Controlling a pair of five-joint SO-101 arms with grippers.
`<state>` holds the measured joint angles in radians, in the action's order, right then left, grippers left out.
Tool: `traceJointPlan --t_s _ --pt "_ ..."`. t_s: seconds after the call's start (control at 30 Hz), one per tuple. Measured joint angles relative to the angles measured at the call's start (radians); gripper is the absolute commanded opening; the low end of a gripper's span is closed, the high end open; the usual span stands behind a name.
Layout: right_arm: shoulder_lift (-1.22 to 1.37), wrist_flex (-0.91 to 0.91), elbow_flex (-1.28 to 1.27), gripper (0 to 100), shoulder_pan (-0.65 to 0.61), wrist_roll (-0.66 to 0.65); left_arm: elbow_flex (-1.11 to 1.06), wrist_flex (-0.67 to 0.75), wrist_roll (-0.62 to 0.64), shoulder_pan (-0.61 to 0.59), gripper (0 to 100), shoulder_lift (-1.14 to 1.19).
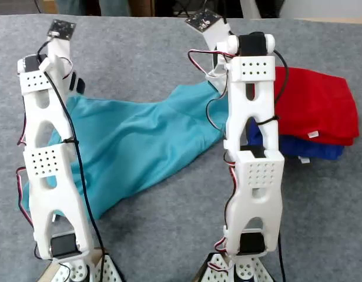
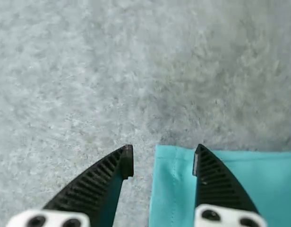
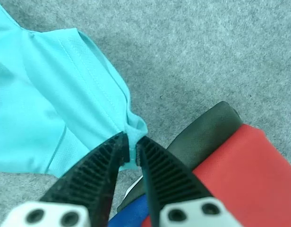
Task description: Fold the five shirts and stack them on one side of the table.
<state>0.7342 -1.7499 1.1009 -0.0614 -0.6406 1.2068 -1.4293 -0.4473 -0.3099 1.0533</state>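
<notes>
Your right gripper (image 3: 131, 144) pinches a bunched fold of the teal shirt (image 1: 134, 147), its ribbed black jaws all but closed on the thin, smooth knit beside a stitched hem. Your left gripper (image 2: 164, 163) stands with its jaws apart, one over the shirt's straight hemmed corner and the other over the fuzzy grey felt table (image 1: 140, 47). In the high view the shirt sprawls rumpled from the centre toward 8 o'clock, a slack wedge of cloth. At 3 o'clock a folded red shirt (image 1: 316, 106) lies flat on a folded blue shirt (image 1: 310, 148), with white tags (image 1: 313, 134) at their near edges. A dark grey cloth (image 3: 207, 132) shows its rounded edge beneath the red.
</notes>
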Motion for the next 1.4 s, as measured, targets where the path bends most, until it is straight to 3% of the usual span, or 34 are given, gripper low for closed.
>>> traceJointPlan --t_s 0.37,1.0,1.2,1.4 --pt "0.000 0.000 0.000 1.4 0.000 0.000 -0.005 0.000 -0.095 0.000 22 0.025" --pt "0.000 0.000 0.000 1.4 -0.005 0.000 0.021 -0.003 -0.083 -0.008 22 0.118" --pt "0.000 0.003 0.000 1.4 -0.003 0.000 0.026 -0.043 -0.040 0.025 3 0.118" --pt "0.000 0.000 0.021 1.4 -0.003 0.000 0.021 -0.052 -0.040 0.038 3 0.121"
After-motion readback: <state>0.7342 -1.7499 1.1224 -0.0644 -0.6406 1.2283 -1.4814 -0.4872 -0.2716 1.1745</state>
